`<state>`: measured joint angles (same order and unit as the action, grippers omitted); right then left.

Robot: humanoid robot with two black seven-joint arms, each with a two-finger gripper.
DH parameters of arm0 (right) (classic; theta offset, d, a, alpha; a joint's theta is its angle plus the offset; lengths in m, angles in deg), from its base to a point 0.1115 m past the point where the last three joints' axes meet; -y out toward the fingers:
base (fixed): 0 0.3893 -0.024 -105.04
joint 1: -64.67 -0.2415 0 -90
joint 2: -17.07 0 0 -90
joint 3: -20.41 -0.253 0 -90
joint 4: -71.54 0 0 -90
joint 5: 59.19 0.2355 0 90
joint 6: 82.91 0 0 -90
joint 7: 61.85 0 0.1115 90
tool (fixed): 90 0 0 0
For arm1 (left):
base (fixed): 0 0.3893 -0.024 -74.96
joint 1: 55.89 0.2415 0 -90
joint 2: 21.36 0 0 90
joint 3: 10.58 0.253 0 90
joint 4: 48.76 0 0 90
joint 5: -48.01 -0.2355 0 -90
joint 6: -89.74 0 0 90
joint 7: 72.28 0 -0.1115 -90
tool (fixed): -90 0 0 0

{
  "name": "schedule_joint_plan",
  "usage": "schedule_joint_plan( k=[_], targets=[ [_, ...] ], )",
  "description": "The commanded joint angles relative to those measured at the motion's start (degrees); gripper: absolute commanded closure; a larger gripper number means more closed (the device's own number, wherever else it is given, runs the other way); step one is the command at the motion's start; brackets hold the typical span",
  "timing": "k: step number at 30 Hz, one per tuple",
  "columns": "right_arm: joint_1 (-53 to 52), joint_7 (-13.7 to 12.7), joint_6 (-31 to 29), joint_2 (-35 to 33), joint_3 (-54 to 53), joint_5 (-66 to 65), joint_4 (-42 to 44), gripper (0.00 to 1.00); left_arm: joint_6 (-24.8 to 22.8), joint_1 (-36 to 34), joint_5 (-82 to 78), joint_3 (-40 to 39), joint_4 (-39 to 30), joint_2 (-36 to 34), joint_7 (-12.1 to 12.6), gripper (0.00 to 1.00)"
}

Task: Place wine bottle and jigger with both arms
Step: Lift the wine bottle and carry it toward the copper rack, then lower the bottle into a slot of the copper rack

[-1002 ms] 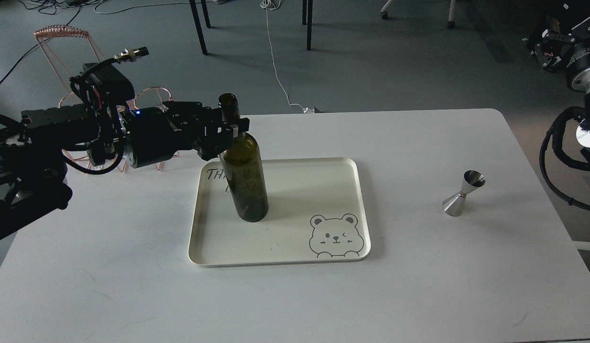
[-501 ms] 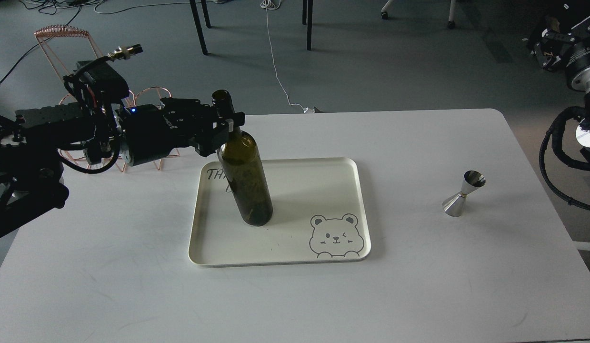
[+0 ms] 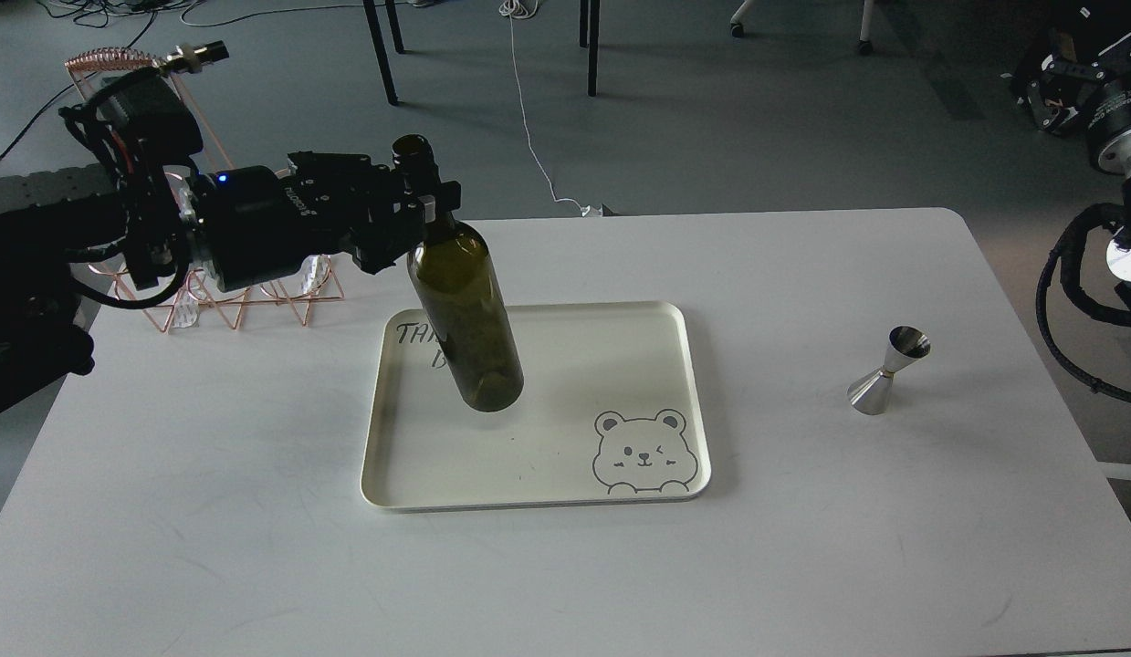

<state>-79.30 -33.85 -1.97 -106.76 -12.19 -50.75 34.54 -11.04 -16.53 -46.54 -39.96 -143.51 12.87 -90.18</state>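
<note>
Left gripper [image 3: 425, 212] pinching the thin neck of the wine bottle [image 3: 465, 315]. Bottle tipped a little, held over the left part of the cream tray [image 3: 688, 365]. Jigger [image 3: 887, 371] standing on the white table [image 3: 802, 547], well off to the right of the tray. Right arm [image 3: 1090, 274] at the edge, claw out of sight.

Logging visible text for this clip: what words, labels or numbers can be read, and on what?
"TH": handwriting at the tray's far-left corner, the rest hidden behind the wine bottle.
White lettering on the left gripper: too small to read.
White print on the right arm: blurred.
Jigger: none.
</note>
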Motion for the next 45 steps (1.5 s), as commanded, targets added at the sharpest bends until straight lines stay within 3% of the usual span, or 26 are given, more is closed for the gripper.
schedule_joint_plan(
  k=[1,8,19,29,45],
  targets=[
    [0.00,0.00,0.00,-0.01,0.00,0.00,0.00,0.03,-0.21,0.01,1.11,-2.78,-0.70,-4.25,-1.61,0.88],
    [0.00,0.00,0.09,0.08,0.00,0.00,-0.09,0.03,-0.12,-2.88,7.97,-3.05,1.58,-11.12,-1.88,0.87],
    [-0.17,0.00,0.09,0.08,0.00,0.00,-0.09,0.03,-0.12,-5.44,7.62,-2.35,16.60,-10.25,-1.88,0.88],
    [-0.17,0.00,0.09,0.08,0.00,0.00,-0.18,0.03,0.05,-5.70,7.27,-2.26,28.39,-5.06,-1.79,0.88],
    [-0.17,0.00,0.09,0.08,0.00,0.00,-0.09,0.03,-0.03,-9.83,7.18,-2.08,33.31,-2.95,-1.79,0.88]
  ],
)
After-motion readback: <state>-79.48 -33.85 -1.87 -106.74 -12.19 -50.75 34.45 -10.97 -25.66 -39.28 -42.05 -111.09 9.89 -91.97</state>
